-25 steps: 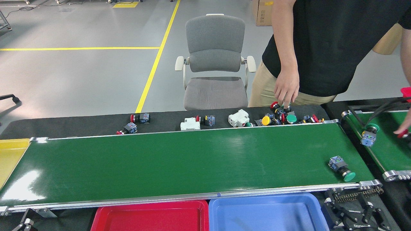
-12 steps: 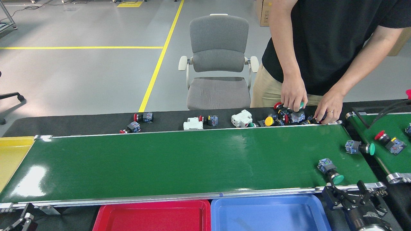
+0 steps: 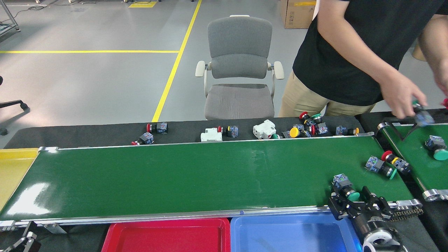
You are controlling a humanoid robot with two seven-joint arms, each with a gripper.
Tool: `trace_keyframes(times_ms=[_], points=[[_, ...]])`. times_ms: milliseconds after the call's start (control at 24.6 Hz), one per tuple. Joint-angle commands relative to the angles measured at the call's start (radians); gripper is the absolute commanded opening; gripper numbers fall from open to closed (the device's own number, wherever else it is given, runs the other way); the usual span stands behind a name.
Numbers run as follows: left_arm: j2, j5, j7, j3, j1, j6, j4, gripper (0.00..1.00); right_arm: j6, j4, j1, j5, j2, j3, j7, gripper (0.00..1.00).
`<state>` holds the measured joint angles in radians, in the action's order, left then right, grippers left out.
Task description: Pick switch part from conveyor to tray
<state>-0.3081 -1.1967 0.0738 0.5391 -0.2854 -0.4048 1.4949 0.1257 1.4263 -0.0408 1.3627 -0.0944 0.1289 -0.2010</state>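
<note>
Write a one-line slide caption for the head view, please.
Right claw open around a green-capped switch part on the glossy green conveyor belt.

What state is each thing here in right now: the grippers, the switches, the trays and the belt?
Right gripper: open, fingers either side of the green-capped switch.
Green-capped switch: lying on the conveyor, not lifted.
Left gripper: barely visible, state unclear.
Conveyor: carries switches only at its right end.
Blue tray: empty.
Red tray: empty.

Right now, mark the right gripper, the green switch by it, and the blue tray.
right gripper (image 3: 350, 200), head view, midway between its fingertips.
green switch (image 3: 346, 189), head view, on its black neck.
blue tray (image 3: 287, 231), head view, on its bare floor.
</note>
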Motion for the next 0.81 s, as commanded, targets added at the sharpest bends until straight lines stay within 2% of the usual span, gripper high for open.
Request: trace_keyframes(times_ms=[0,41,81,163,366,528,610,691,772], points=[[-0.016,-0.001,0.006,0.004,0.015,0.001,-0.004,1.0,0.008,0.006,-0.014,0.009,-0.011,-0.008,0.011,0.31],[-0.016,-0.001,0.006,0.004,0.015,0.001,-0.008,1.0,0.011,0.006,-0.011,0.009,-0.011,-0.015,0.014,0.18],[-0.016,-0.001,0.006,0.004,0.015,0.001,-0.008,1.0,0.012,0.008,-0.011,0.006,-0.011,-0.015,0.022,0.1],[-0.017,-0.001,0.006,0.004,0.015,0.001,-0.008,1.0,0.034,0.014,-0.011,0.003,-0.011,-0.015,0.054,0.01],[-0.016,0.0,0.006,0.004,0.014,0.001,-0.007,1.0,0.187,0.063,-0.005,0.001,-0.01,-0.015,0.075,0.01],[-0.016,0.0,0.006,0.004,0.015,0.0,-0.007,1.0,0.486,0.151,-0.005,0.001,0.002,-0.064,0.129,0.01],[-0.019,0.0,0.006,0.004,0.014,0.0,-0.007,1.0,0.612,0.181,-0.005,0.001,0.01,-0.155,0.138,0.04],[-0.019,0.0,0.004,0.004,0.017,0.0,-0.008,1.0,0.66,0.175,-0.011,0.01,0.021,-0.293,0.143,0.1],[-0.019,0.0,0.001,-0.007,0.037,0.0,-0.01,1.0,0.66,0.158,-0.027,0.018,0.027,-0.428,0.144,0.27]])
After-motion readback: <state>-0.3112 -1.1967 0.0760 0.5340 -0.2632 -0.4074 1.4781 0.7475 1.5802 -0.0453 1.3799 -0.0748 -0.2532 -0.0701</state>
